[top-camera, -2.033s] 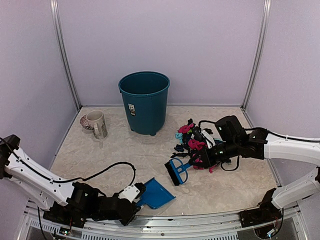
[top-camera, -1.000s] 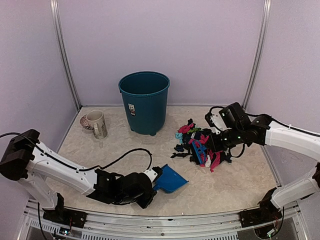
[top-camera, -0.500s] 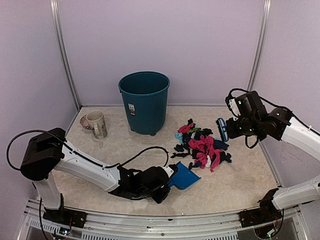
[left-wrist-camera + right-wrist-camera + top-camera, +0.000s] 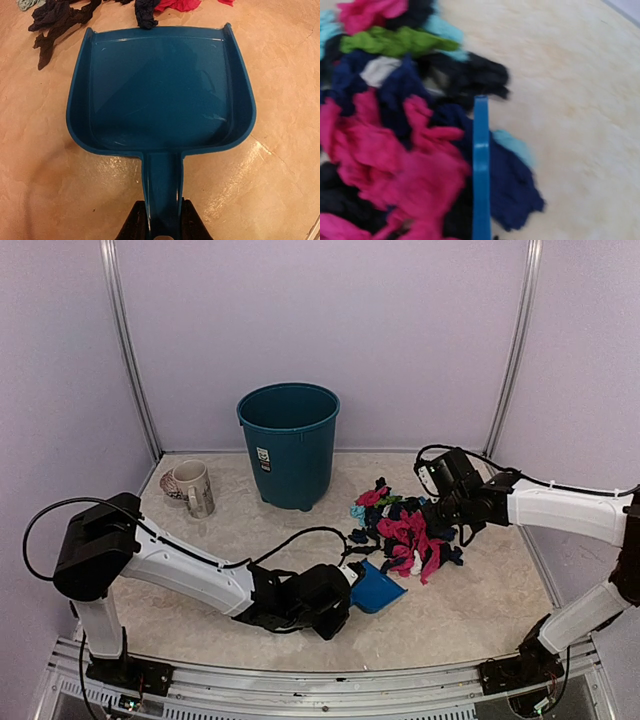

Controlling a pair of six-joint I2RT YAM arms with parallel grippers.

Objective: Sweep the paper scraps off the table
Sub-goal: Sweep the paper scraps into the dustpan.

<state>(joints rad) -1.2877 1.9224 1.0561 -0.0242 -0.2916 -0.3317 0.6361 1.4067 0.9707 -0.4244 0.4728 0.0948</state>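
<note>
1. Take the teal bin (image 4: 290, 445) as your reference. It stands upright on the table (image 4: 480, 610), close to the back wall.
2. Find the mug (image 4: 190, 487) to the left of the bin. It stands upright and does not touch the bin.
3. Find the left gripper (image 4: 335, 600) in front of the bin and slightly to its right, toward the arm bases. Its fingers (image 4: 135, 227) are clenched on the handle of the blue dustpan (image 4: 378, 587).
4. Note that the dustpan lies flat on the table, farther right of the bin than the gripper. Its open mouth faces the heap of scraps. In the left wrist view, one dark scrap touches the front lip.
5. Find the paper scraps (image 4: 405, 530) on the table to the right of the bin.
   - They form one loose heap of pink, black, dark blue and teal pieces.
   - The right wrist view also shows one green piece and one pale piece.
   - A few dark bits lie on the bin side of the heap.
6. Find the right gripper (image 4: 447, 512) on the side of the heap away from the bin, low over the scraps.
   - Its jaws are fully closed.
   - In the blurred right wrist view, the hand brush (image 4: 481, 170) shows as a narrow blue bar. It runs up from the bottom edge across the scraps, which indicates that the jaws hold it.
   - The fingers themselves are out of that frame.
   - You cannot tell where the bristles are.
</note>
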